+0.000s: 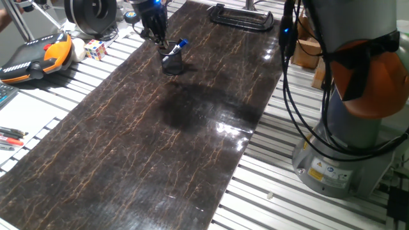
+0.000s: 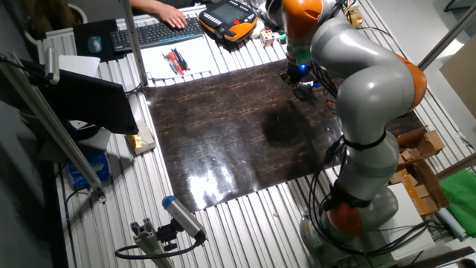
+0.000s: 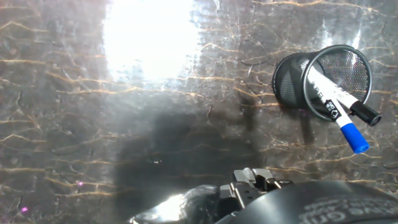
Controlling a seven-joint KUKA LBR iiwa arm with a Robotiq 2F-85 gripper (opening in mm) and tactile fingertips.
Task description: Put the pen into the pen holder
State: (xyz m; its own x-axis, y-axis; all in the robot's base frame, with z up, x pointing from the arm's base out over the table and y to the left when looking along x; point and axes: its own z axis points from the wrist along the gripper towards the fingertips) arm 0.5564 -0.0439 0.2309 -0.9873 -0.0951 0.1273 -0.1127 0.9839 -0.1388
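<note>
Nearest to you in the hand view is your own gripper. The pen (image 3: 336, 112) leans inside the pen holder (image 3: 292, 81), blue cap up, because the rim props it. Whether the gripper (image 1: 153, 29) is wide or narrow, you cannot tell.

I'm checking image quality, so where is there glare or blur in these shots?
Hand view: a blown-out glare patch on the dark marble-patterned mat, though the pen in the pen holder stays sharp. One fixed view: milder sheen mid-mat. The other fixed view: reflections near the mat's front edge.
</note>
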